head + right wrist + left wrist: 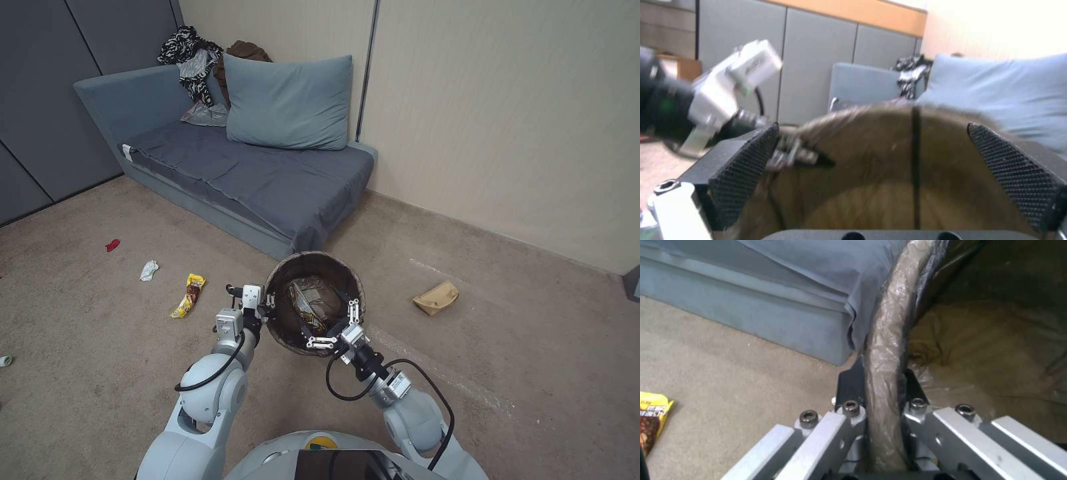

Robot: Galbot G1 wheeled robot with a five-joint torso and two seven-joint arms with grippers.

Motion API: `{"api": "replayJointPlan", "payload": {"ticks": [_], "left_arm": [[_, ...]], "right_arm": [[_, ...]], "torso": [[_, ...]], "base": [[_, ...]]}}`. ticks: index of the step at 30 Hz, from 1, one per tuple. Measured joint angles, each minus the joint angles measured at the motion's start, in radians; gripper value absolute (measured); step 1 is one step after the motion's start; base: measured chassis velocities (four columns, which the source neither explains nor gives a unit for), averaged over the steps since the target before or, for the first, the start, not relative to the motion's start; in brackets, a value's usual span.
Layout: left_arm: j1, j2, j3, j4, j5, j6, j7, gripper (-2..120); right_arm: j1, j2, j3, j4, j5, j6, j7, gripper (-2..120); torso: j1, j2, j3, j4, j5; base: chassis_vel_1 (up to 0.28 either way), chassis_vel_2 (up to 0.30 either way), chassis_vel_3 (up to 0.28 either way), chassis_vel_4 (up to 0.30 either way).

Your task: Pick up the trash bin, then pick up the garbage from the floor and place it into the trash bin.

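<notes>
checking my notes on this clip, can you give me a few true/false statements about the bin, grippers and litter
1. The left gripper is shut on the trash bin rim. True.
2. The right gripper is open over the bin's mouth. True.
3. The bin is empty. False: wrappers lie inside it.
4. The crumpled brown paper bag lies on the sofa. False: it lies on the floor, on the robot's right.
5. A yellow snack wrapper lies on the floor, on the robot's left. True.

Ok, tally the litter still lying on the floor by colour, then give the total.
Red: 1, a scrap
White: 1, a tissue
Yellow: 1, a snack wrapper
Brown: 1, a crumpled paper bag
White and green: 1, a small piece
Total: 5
</notes>
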Motion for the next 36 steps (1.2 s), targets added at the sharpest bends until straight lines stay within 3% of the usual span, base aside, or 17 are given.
{"api": "replayJointPlan", "payload": {"ticks": [6,9,14,18,20,23,36], "left_arm": [[0.005,0.003,-0.003,0.0,0.0,0.0,0.0,3],[0.011,0.005,-0.003,0.0,0.002,-0.001,0.0,3],[0.014,0.005,-0.004,0.0,0.004,-0.001,0.0,3],[0.02,0.007,-0.012,-0.003,0.005,-0.002,0.0,3],[0.02,0.008,-0.014,-0.003,0.004,-0.002,0.0,3],[0.024,0.011,-0.021,-0.006,0.004,-0.003,0.0,3],[0.031,0.014,-0.034,-0.013,0.002,-0.003,0.0,3]], "right_arm": [[-0.001,0.001,0.023,0.089,0.01,-0.003,0.016,100],[0.057,0.003,0.107,0.221,0.093,-0.089,0.089,100],[0.13,-0.002,0.181,0.235,0.168,-0.173,0.172,100],[0.23,-0.013,0.232,0.181,0.231,-0.263,0.32,100],[0.244,-0.013,0.236,0.169,0.234,-0.275,0.343,100],[0.321,-0.013,0.244,0.07,0.249,-0.321,0.442,100],[0.484,-0.011,0.25,-0.165,0.274,-0.395,0.584,100]], "torso": [[0.0,0.0,0.0,-0.0001,0.0001],[0.0,0.0,0.0,0.0,0.0],[0.0,0.0,0.0,0.0,0.0001],[0.0,0.0,0.0,0.0,0.0001],[0.0,0.0,0.0,0.0,0.0002],[0.0,0.0,0.0,0.0,0.0002],[0.0,0.0,0.0,0.0,0.0001]], "base": [[0.0,0.0,0.0,0.0],[0.0,0.0,0.0,0.0],[0.0,0.0,0.0,0.0],[0.0,0.0,0.0,0.0],[0.0,0.0,0.0,0.0],[0.0,0.0,0.0,0.0],[0.0,0.0,0.0,0.0]]}}
